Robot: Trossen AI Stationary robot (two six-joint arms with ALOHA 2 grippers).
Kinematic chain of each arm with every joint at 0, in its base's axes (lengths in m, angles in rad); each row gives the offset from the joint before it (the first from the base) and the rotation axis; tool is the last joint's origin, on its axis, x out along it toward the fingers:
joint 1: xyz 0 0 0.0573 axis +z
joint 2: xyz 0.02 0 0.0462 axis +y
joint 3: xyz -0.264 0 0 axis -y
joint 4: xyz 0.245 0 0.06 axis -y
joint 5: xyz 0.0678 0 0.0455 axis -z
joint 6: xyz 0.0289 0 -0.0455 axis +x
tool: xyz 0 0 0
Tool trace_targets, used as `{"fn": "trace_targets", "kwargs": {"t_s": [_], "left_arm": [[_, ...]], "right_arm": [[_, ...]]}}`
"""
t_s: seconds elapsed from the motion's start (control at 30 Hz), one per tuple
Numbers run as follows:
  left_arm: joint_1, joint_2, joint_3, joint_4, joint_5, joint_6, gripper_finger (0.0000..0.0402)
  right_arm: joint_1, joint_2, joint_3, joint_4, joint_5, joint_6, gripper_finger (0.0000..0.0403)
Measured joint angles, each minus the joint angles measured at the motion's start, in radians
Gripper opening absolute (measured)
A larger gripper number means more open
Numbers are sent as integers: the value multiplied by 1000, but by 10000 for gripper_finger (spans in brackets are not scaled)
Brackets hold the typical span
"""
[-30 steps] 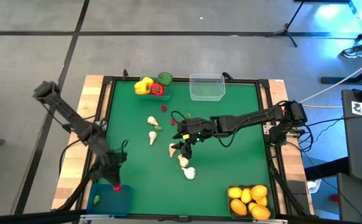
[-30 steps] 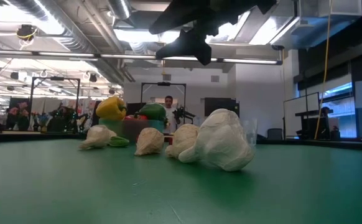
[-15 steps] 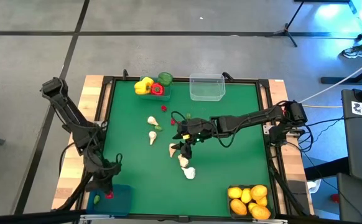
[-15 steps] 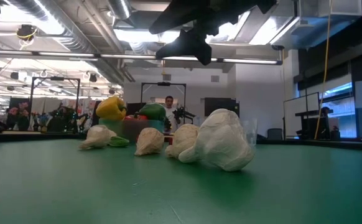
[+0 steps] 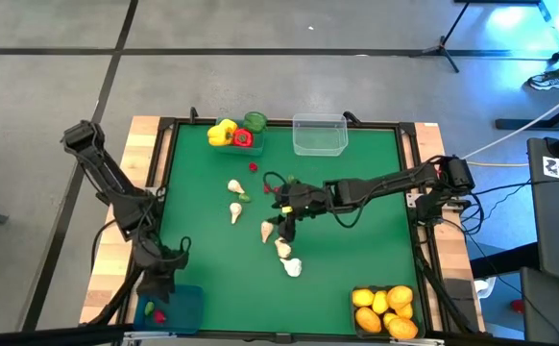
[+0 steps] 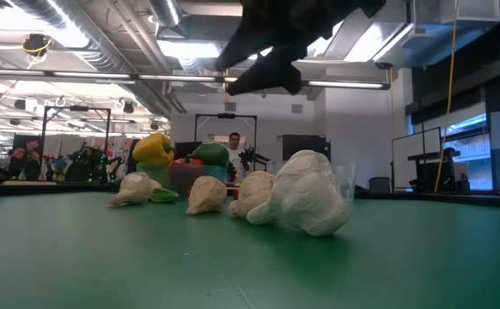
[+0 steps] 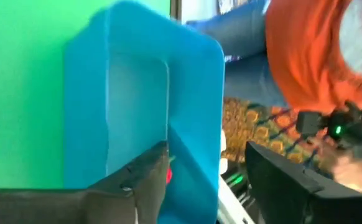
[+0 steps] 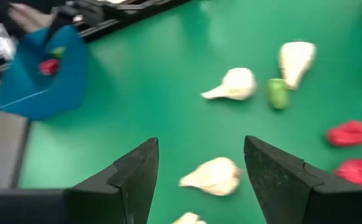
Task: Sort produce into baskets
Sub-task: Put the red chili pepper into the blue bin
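The left hand (image 5: 161, 281) is hanging over the blue basket (image 5: 188, 306) at the near left corner of the tabletop (image 5: 356, 202), its fingers now parted and gripping nothing, where a second ago they were pinched on a small red piece. That red piece (image 5: 159, 314) is now lying inside the blue basket beside a small green piece (image 5: 149, 308), so to my eye one more item is sorted and this arm is free to go back for another. The right hand (image 5: 284, 216) is hovering released above the middle of the tabletop, over the loose cluster of garlic bulbs (image 5: 290, 266), and is tipping a little lower than it was a moment ago; I judge it is lining up on the bulb (image 8: 215, 176) showing between its own fingers. From above, the whole layout is showing: the yellow pepper (image 5: 222, 132), red pepper (image 5: 242, 138) and green pepper (image 5: 255, 121) are sitting in the basket at the far edge, the clear basket (image 5: 319, 135) is standing beside them, and the oranges (image 5: 383, 306) are filling the basket at the near right corner. The left wrist view is giving the blue basket's walls and inside and a glimpse of red by one finger (image 7: 145, 182), plus an orange sleeve beyond. The low view is missing the blue basket altogether, yet is showing the garlic resting on the green surface.
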Motion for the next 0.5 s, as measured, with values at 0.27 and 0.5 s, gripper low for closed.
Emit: {"fn": "trace_targets", "kwargs": {"t_s": [0.27,0.5], "left_arm": [[183,-30,0,17,-4,87,216],[404,-75,0,1,-6,277,217]], "right_arm": [[-1,0,0,-45,114,-1,232],[-43,9,1,-145,261,-9,232]]}}
